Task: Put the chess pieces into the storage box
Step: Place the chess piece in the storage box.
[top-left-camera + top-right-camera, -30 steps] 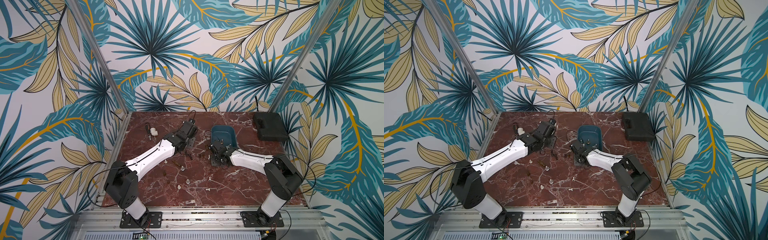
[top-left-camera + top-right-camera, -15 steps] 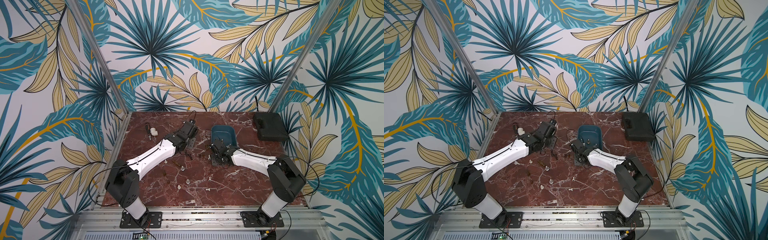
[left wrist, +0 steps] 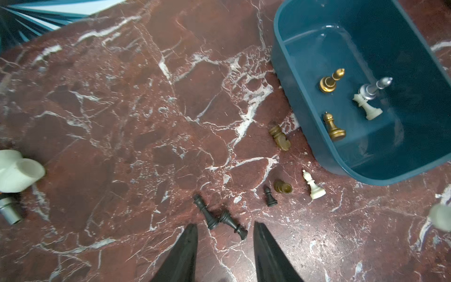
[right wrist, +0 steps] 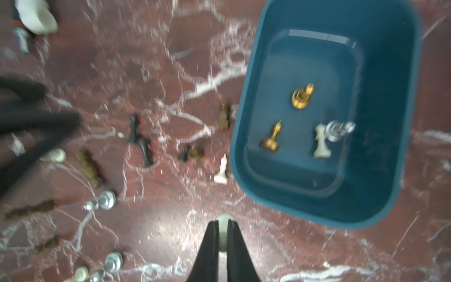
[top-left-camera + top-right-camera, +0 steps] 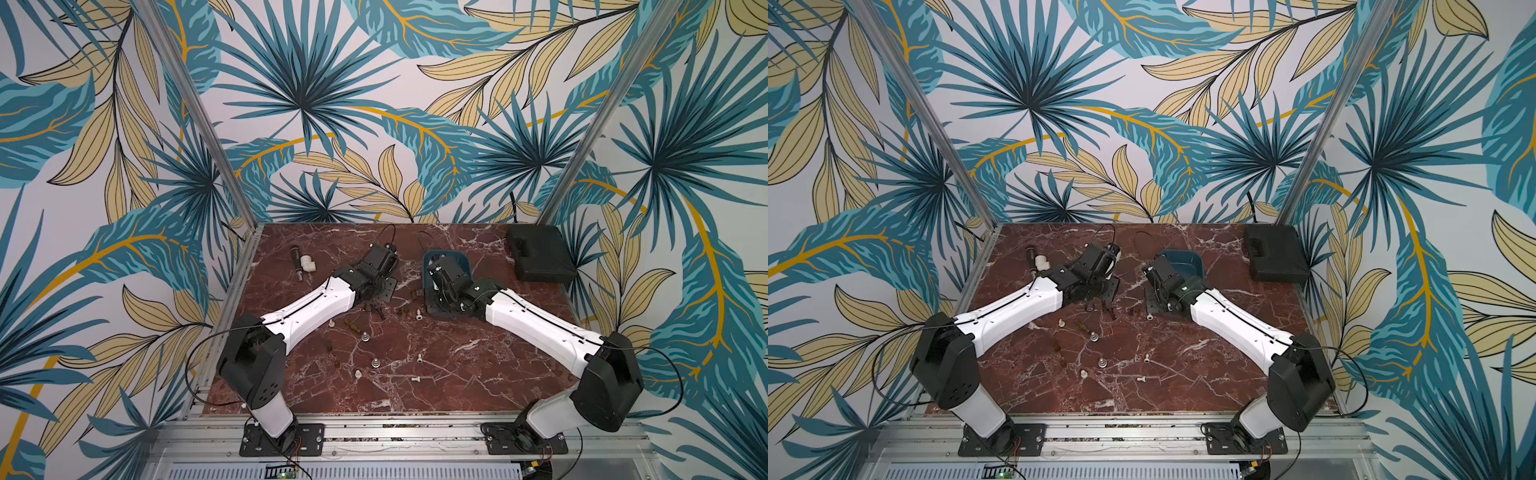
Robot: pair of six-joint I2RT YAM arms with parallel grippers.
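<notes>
The teal storage box [image 5: 461, 262] [image 5: 1196, 259] stands at mid-back of the marble table. Inside the storage box [image 3: 415, 36] [image 4: 380, 73] lie two gold chess pieces [image 3: 330, 81], a silver one [image 3: 373, 89] and a white one [image 3: 367, 107]. My right gripper [image 4: 222, 222] is shut on a white chess piece [image 4: 222, 234], just off the box's near corner above the table. My left gripper [image 3: 225, 225] is open over two black pieces [image 3: 233, 223] lying end to end on the table. Several more pieces [image 5: 365, 336] lie loose towards the front.
A white pipe elbow [image 5: 307, 263] [image 3: 17, 171] and a black-and-orange tool [image 5: 296, 257] lie at the back left. A flat black hard case [image 5: 540, 259] sits at the back right. A white bishop [image 3: 314, 185], a black pawn [image 3: 269, 196] and brown pieces [image 3: 280, 138] lie near the box.
The right jaws have closed fully on the white piece, and that arm has shifted slightly towards the box. The left arm has hardly moved.
</notes>
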